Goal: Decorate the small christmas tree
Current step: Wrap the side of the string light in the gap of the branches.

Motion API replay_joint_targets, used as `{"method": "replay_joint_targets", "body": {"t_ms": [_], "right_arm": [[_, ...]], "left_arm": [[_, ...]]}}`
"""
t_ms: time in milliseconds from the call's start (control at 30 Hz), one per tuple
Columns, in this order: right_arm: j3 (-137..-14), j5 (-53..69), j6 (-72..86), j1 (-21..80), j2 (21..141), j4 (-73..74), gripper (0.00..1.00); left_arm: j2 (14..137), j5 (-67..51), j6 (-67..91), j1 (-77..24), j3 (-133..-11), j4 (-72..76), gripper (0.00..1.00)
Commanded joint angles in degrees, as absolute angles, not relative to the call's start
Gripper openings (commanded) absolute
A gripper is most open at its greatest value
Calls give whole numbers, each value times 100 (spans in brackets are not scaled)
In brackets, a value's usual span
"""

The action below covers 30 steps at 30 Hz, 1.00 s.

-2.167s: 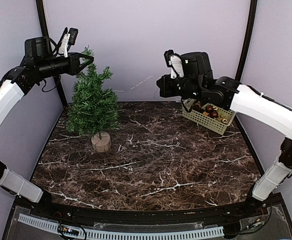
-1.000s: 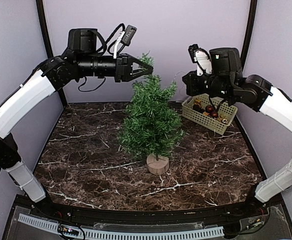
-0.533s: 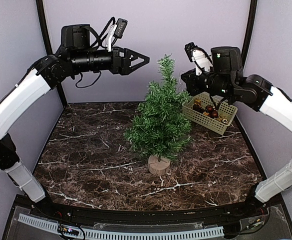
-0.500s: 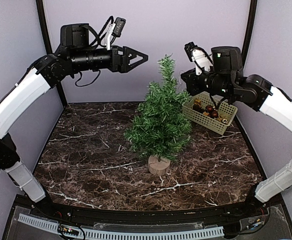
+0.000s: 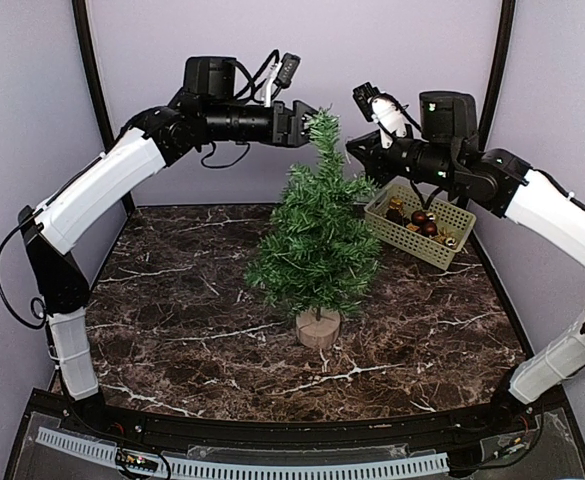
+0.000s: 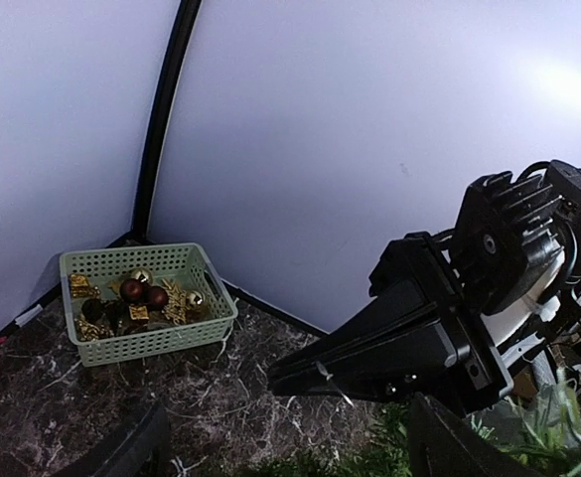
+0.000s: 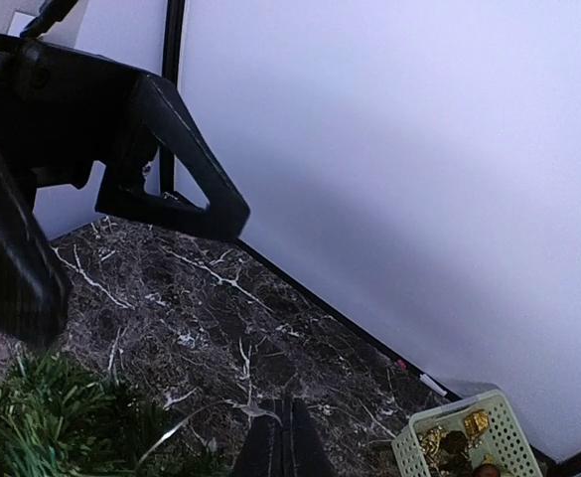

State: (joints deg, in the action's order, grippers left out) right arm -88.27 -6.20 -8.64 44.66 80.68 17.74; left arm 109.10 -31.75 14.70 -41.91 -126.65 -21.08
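Observation:
The small christmas tree (image 5: 317,240) stands upright on its round wooden base (image 5: 318,329) in the middle of the dark marble table (image 5: 172,330). My left gripper (image 5: 310,122) is open high up at the tree's tip. In the left wrist view green needles (image 6: 389,452) lie low between its fingers (image 6: 136,442); whether they touch I cannot tell. My right gripper (image 5: 354,150) comes in from the right, just short of the tree top. It is shut on a thin silvery strand (image 7: 201,412) that trails from its tips (image 7: 282,405) toward the branches (image 7: 42,417).
A pale green basket (image 5: 412,246) with dark red and gold ornaments sits at the back right of the table, also in the left wrist view (image 6: 151,338). Purple walls and black corner posts (image 5: 84,60) close in the back and sides.
The left gripper opened and let go of the tree, drew back left, then returned right to the tree's tip. The tree straightened. The right gripper shifted left toward the tree top.

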Motion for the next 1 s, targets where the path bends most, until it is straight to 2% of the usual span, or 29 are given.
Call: {"method": "replay_joint_targets", "body": {"t_ms": [0, 100, 233, 367, 667, 833, 967], "right_arm": [[-8911, -403, -1102, 4412, 8212, 1509, 0], [-8897, -464, -1144, 4412, 8240, 1531, 0], [-8893, -480, -1156, 4412, 8257, 1554, 0], [-8901, -452, -1160, 4412, 8277, 1564, 0], [-8951, -429, -1160, 4405, 8275, 1521, 0], [-9004, -417, -1156, 4412, 8314, 1535, 0], [-9009, -417, -1169, 4412, 8323, 1527, 0]], "left_arm": [[10963, -3580, 1637, -4305, -13000, -2140, 85], [11055, -3594, 1674, -4359, -13006, -2090, 84], [11159, -3650, 1736, -4394, -13003, -2076, 74], [11216, -3705, 1768, -4428, -13008, -2036, 53], [11416, -3751, 1781, -4477, -13176, -2148, 46], [11443, -3728, 1746, -4514, -13183, -2189, 28], [11444, -3702, 1735, -4518, -13188, -2198, 20]]}}
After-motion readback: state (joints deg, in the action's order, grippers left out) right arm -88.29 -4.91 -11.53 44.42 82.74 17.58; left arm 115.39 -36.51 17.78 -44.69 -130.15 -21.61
